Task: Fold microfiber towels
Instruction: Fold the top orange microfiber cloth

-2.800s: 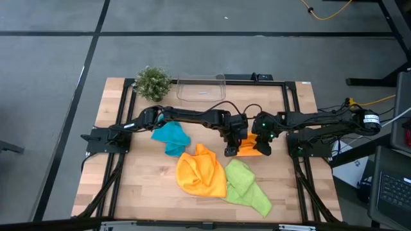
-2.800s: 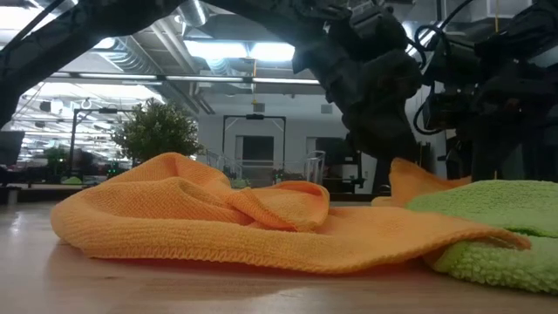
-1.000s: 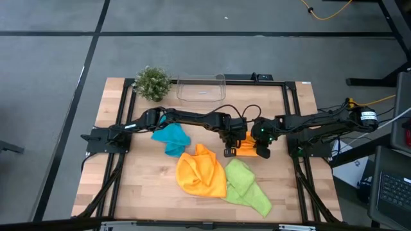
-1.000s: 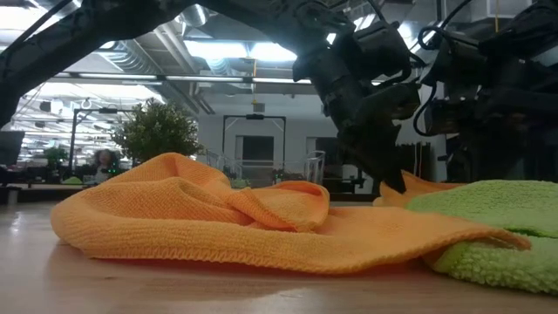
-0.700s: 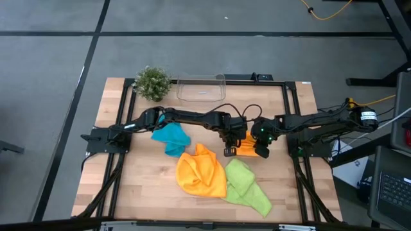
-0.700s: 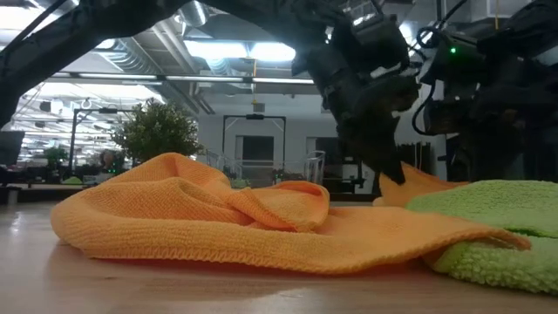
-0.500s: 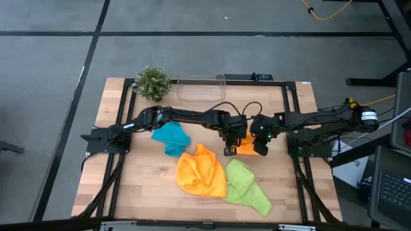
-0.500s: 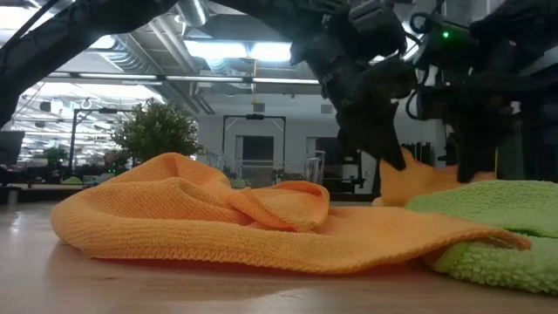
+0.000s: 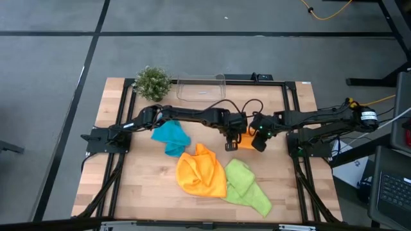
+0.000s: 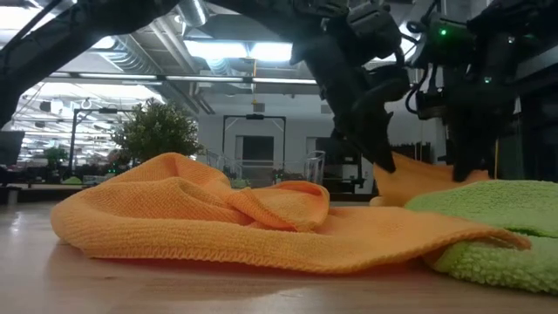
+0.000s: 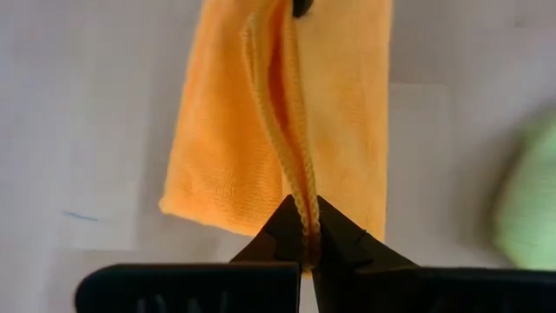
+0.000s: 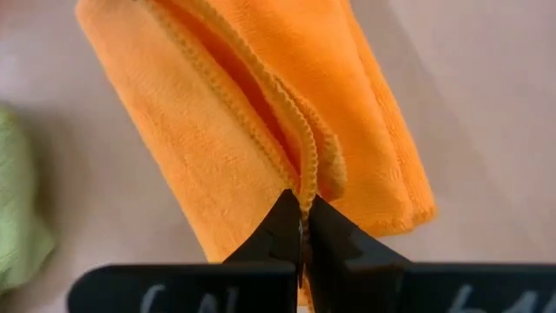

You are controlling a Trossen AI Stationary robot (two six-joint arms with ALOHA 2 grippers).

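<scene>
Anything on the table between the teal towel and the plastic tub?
No. In the high view, the left arm crosses above that stretch; otherwise only bare wood lies between the teal towel and the tub.

This is a robotics lab or test space inside a large open-plan industrial office. A butcher-block wooden table (image 9: pixel 148 186) edged with a black metal frame (image 9: pixel 125 96) stands on a grey concrete floor (image 9: pixel 51 58) marked with dark lines, and two dark robot arms are bolted to its sides. Yellow cables (image 9: pixel 331 9) trail across the floor, and a laptop keyboard (image 9: pixel 392 189) sits at one edge. The level view shows an exposed ceiling with silver ducts (image 10: pixel 131 57) and bright strip lights (image 10: pixel 240 51), glass doors (image 10: pixel 253 148) at the back, and distant desks (image 10: pixel 39 174).
</scene>
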